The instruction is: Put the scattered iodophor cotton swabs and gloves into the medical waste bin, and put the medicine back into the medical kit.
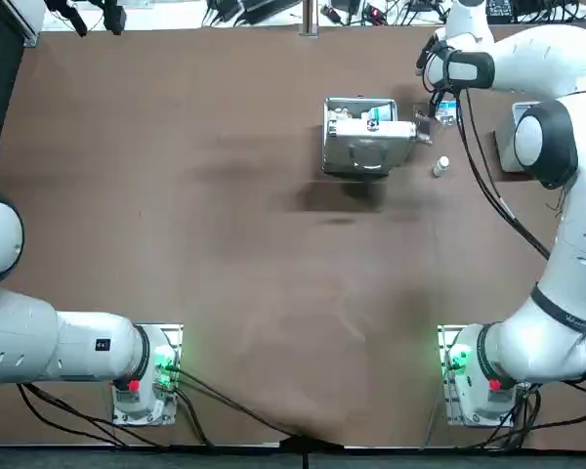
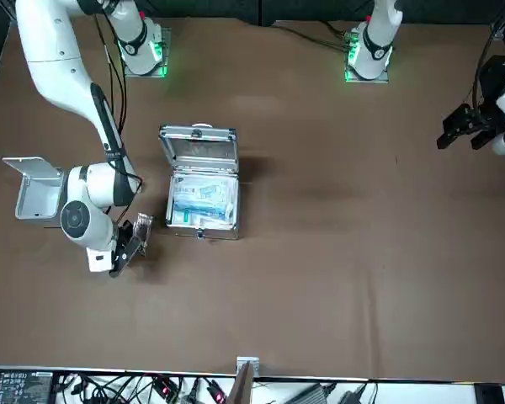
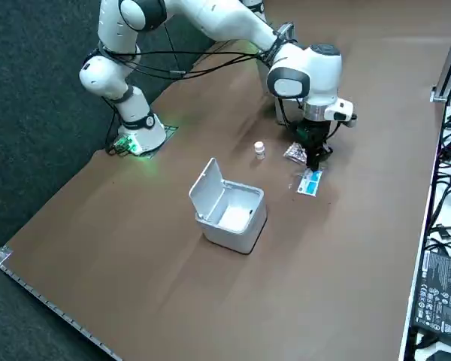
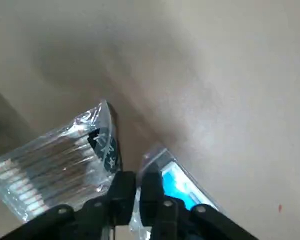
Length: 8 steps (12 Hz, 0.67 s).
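- Well, the brown table (image 1: 225, 244) takes up nearly everything, and all the objects sit in its far right part.
- Reaching out over that part is the white right arm (image 1: 566, 59), bent at the elbow with its wrist pointing down at the tabletop.
- Left of the wrist stands the silver metal medical kit (image 2: 200, 151). Its lid is propped up, and white and blue packs lie inside.
- At the right edge, on the other side of the arm, sits the pale grey plastic waste bin (image 3: 225, 233), its hinged lid tipped back and open.
- Low over the table, between kit and bin, hangs the right gripper (image 3: 313, 159). Its black fingers (image 4: 122, 190) are drawn almost together, with only a thin slit between them. Whether they pinch anything there I cannot tell.
- Just beside the fingertips on the kit's side lies the clear plastic packet of white-tipped cotton swabs (image 4: 55, 165), flat on the table.
- On their other side, equally close, lies the flat blue-and-white packet (image 3: 310, 183), one corner right at the fingertips.
- Nearer than the gripper and a little apart from both packets, the small white medicine bottle (image 1: 440, 167) stands on the bare table, outside the kit.
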Available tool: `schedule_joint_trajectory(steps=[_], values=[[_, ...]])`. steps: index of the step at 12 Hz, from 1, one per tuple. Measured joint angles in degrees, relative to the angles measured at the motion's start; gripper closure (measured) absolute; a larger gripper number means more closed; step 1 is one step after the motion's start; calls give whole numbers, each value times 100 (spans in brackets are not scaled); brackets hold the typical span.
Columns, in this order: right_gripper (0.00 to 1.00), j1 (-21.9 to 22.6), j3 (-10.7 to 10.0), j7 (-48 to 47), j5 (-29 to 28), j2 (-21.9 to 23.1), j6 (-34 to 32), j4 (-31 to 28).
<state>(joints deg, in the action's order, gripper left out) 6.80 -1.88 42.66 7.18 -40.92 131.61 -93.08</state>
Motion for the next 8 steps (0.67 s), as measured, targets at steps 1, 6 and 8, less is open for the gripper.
schedule_joint_trajectory(steps=[1,6,8], values=[[88,-1,-5,0,0,0,0,0],[99,-13,-25,-11,-108,93,-163,142],[99,-77,-44,-11,-248,340,-547,221]])
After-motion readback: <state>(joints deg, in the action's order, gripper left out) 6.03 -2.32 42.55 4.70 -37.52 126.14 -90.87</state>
